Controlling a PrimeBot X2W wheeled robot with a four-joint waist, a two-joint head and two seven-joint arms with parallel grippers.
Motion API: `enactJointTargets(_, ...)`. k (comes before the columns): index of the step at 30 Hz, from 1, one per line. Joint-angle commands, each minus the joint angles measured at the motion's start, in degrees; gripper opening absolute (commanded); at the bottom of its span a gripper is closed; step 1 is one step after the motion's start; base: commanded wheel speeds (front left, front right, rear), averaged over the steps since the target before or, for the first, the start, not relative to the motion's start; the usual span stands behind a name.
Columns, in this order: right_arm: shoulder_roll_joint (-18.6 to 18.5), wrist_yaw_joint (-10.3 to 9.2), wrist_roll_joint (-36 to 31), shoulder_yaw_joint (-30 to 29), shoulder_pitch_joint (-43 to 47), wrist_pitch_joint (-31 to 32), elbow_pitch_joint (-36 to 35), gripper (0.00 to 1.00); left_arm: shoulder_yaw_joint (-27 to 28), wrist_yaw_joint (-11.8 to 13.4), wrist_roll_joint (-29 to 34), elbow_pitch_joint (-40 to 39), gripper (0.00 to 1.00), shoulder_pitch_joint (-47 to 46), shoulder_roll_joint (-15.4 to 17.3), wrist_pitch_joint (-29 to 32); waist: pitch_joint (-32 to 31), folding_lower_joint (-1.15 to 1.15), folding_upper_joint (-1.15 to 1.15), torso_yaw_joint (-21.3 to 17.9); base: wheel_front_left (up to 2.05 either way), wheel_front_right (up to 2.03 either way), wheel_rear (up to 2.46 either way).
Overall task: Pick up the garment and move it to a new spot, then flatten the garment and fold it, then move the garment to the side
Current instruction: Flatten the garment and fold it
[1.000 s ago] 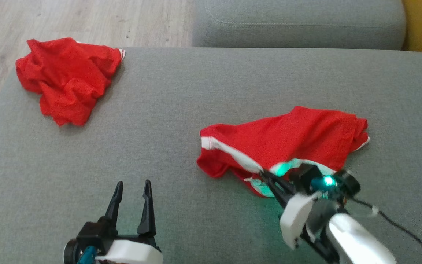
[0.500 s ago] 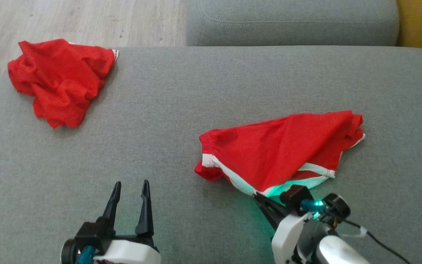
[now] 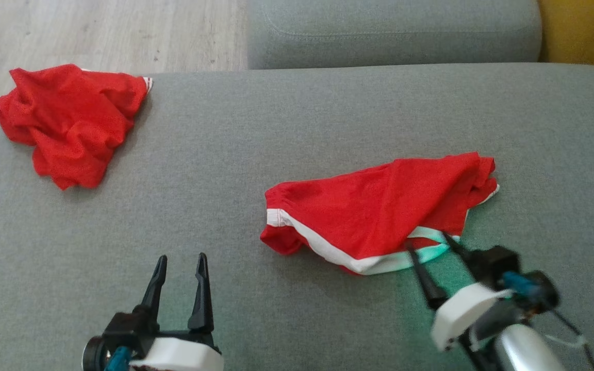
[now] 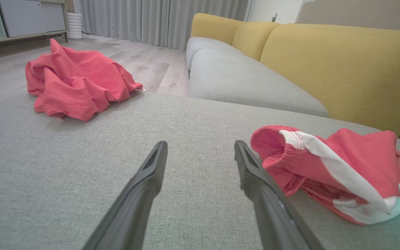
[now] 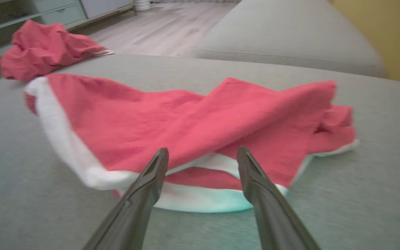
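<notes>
Head camera looks down from above on the grey cushion [image 3: 297, 118]. Both wrist cameras sit low, near its surface, facing across it; all three share the white-trimmed red garment [image 3: 379, 206].

Grey sofa seat [image 3: 297, 103]; yellow backrest [image 4: 342, 59]; pale wood floor [image 3: 96, 31]; grey curtains [image 4: 158, 17]; pale cabinet [image 4: 30, 15].

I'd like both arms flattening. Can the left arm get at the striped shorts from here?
Probably yes. The left gripper stands open, with bare cushion between it and the shorts. The right gripper, open at their other end, is not in its path.
</notes>
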Motion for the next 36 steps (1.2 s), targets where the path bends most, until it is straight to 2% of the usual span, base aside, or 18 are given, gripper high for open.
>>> enactJointTargets(1,0.35,-0.04,-0.92,-0.93,-0.82,-0.27,-2.21,1.00,1.45,0.41,-0.17,-2.13,1.00,-1.55,0.71,-0.10,0.31,0.00,0.00,-0.07,0.00,0.00,0.00)
enactJointTargets(5,0.83,-0.04,-2.40,-8.43,-1.34,0.17,-1.10,1.00,1.30,0.42,-0.10,-2.60,1.00,-2.14,0.91,-0.08,1.51,0.00,0.00,0.05,0.00,0.00,0.00)
enactJointTargets(13,1.98,-0.04,0.77,-11.67,-5.36,0.92,6.18,1.00,1.11,0.46,-0.05,-2.45,1.00,-3.23,1.17,0.04,3.15,0.00,0.00,0.85,0.00,0.00,0.00)
enactJointTargets(22,1.80,-0.04,6.38,-9.36,-9.64,0.56,13.33,1.00,1.04,0.72,-0.09,-2.28,1.00,-3.87,1.46,0.02,4.05,0.00,0.00,1.19,0.00,0.00,0.00)
enactJointTargets(29,1.09,-0.04,9.18,-6.03,-11.58,-0.07,15.33,1.00,1.02,0.99,-0.18,-2.25,1.00,-3.94,1.67,-0.01,4.15,0.00,0.00,0.94,0.00,0.00,0.00)
enactJointTargets(36,1.27,-0.04,9.02,-4.61,-12.56,-2.38,14.07,1.00,0.88,1.17,-0.31,-2.43,1.00,-3.90,1.96,0.04,4.12,0.00,0.00,0.73,0.00,0.00,0.00)
